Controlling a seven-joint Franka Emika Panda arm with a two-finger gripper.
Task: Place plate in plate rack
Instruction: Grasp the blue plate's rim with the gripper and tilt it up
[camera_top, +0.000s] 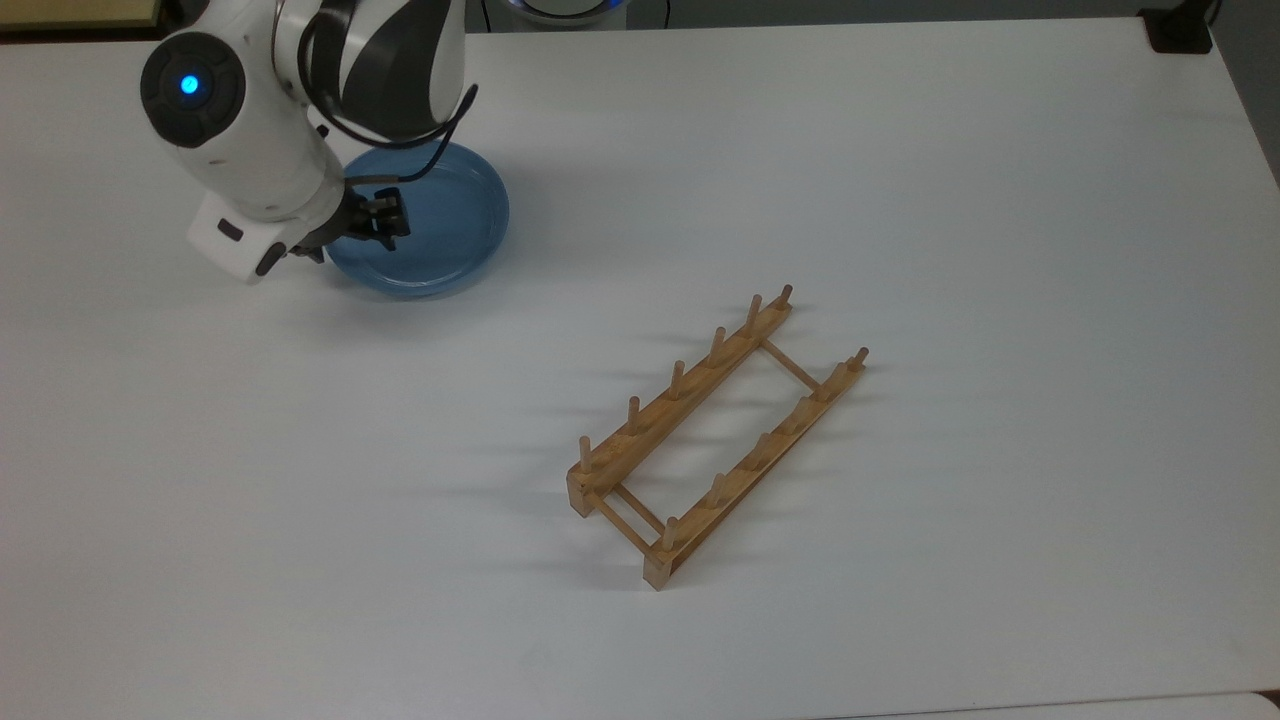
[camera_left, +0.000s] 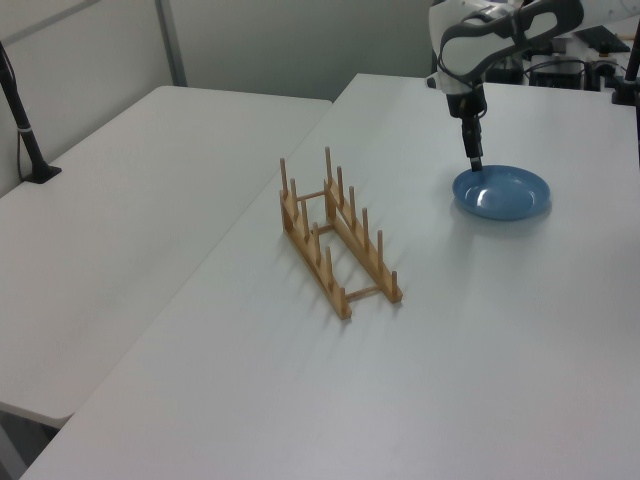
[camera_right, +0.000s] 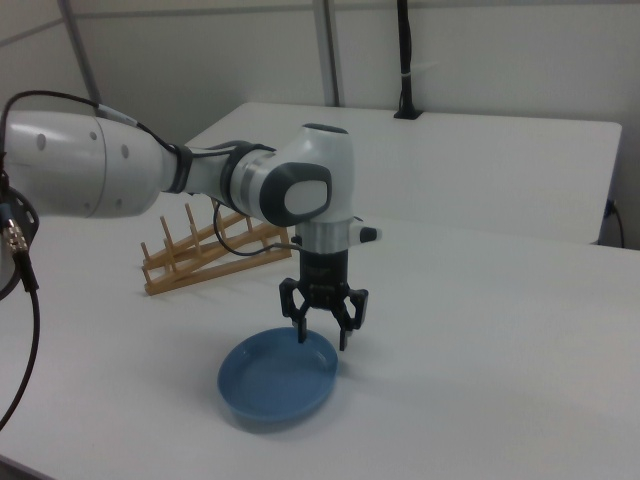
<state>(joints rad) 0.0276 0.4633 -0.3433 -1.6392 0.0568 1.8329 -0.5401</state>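
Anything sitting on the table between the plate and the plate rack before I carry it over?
Nothing. In the top view, the stretch of white table between the plate and the plate rack is bare; the left view shows the same.
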